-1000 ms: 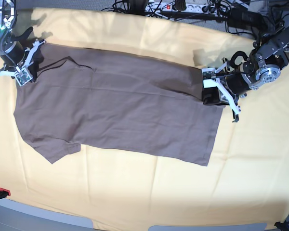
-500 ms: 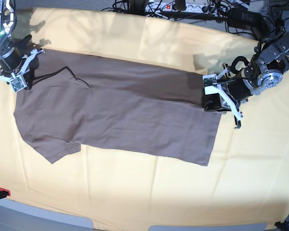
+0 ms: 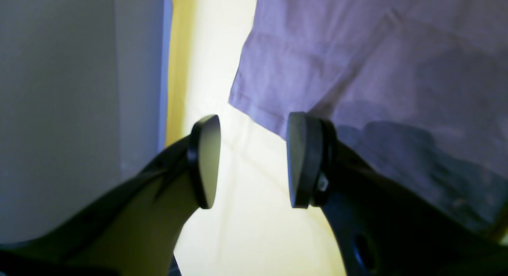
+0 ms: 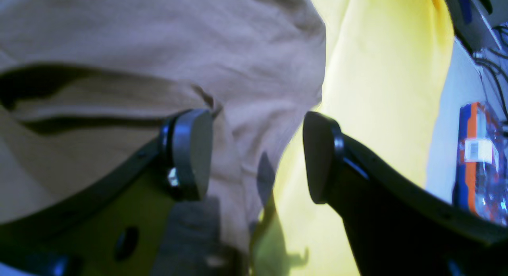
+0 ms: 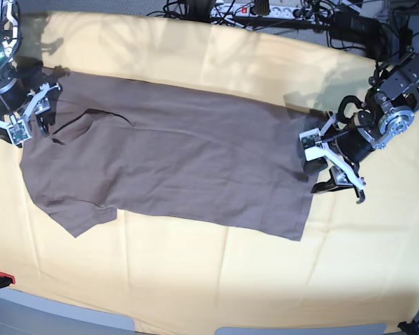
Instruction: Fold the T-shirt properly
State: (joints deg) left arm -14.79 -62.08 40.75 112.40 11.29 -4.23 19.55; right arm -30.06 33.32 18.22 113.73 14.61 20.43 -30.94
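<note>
Both grippers — left (image 3: 254,161) and right (image 4: 258,157) — now stand spread with nothing between their fingertips, where a second ago they pinched the T-shirt (image 5: 174,153). The shirt lies across the yellow cloth (image 5: 174,279), so one fold seems laid, smoothing likely ahead. The right wrist view shows a raised crease beside one finger; the base view barely does.

creased taupe T-shirt (image 5: 181,164), partly folded, lying flat
</note>
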